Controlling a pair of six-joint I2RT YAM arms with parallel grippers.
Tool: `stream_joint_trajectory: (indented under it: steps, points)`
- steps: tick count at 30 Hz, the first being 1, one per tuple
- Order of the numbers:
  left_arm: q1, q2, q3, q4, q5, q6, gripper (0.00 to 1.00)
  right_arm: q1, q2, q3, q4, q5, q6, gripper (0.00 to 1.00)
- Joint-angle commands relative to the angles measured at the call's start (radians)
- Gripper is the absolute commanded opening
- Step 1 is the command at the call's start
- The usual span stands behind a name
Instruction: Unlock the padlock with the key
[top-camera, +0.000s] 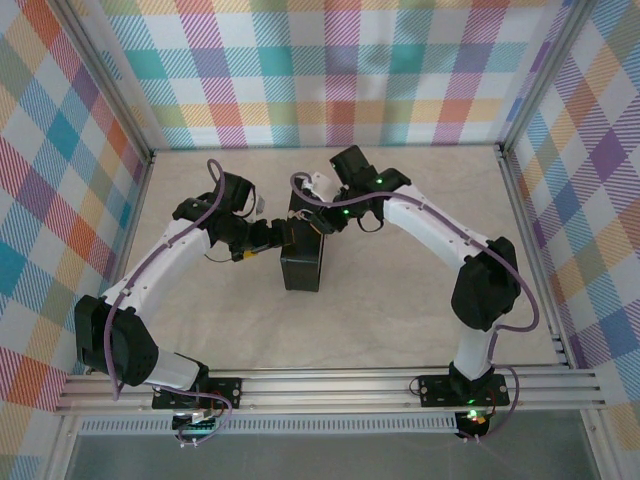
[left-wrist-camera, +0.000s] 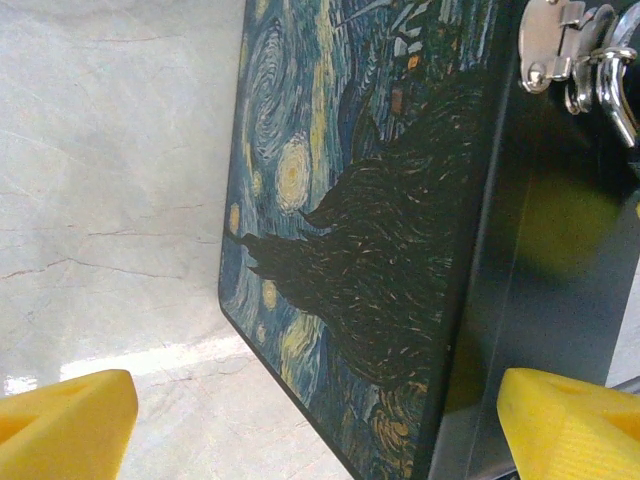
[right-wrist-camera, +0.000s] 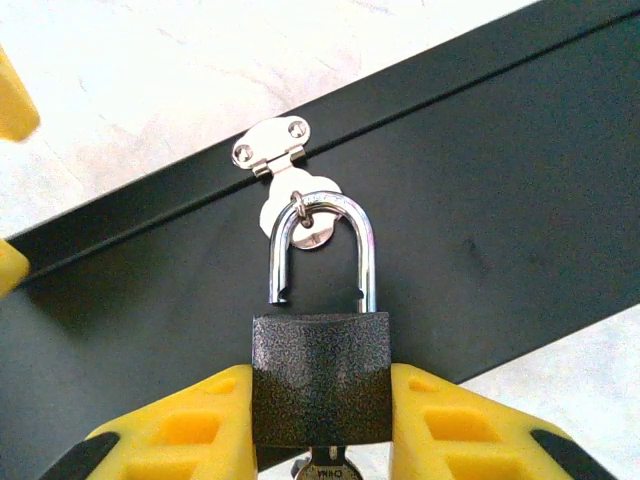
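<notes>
Padlock (right-wrist-camera: 320, 378) clamped between the right gripper's (right-wrist-camera: 322, 425) fingers, one shackle leg free.
Key (right-wrist-camera: 326, 466) in its underside, mostly cut off at the frame edge; left gripper (left-wrist-camera: 320, 425) wide open at the tin box (left-wrist-camera: 380, 250).

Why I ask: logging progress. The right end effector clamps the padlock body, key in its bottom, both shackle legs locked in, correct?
No: the right wrist view shows one shackle leg out of the padlock body, notched end bare. The right end effector does clamp the body, key in its bottom.
</notes>
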Motion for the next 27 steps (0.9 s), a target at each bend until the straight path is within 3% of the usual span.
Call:
stream_joint_trajectory:
  steps: [1,9,18,21,27]
  points:
    - [0.012,-0.025,-0.022,-0.012,0.021,0.018,0.92,-0.034,-0.002,0.033,-0.010,-0.164,0.140,0.23]
    - [0.012,-0.029,-0.041,0.012,0.066,0.015,0.92,-0.090,-0.036,-0.023,0.144,-0.364,0.512,0.18]
    - [0.000,-0.010,-0.053,0.079,0.165,-0.002,0.86,-0.094,-0.070,-0.124,0.384,-0.387,0.883,0.16]
    - [-0.011,-0.001,-0.049,0.093,0.198,0.012,0.81,-0.088,-0.096,-0.173,0.467,-0.356,0.948,0.17]
    - [-0.022,0.026,-0.030,0.112,0.242,0.035,0.70,-0.037,-0.082,-0.134,0.419,-0.262,0.877,0.18]
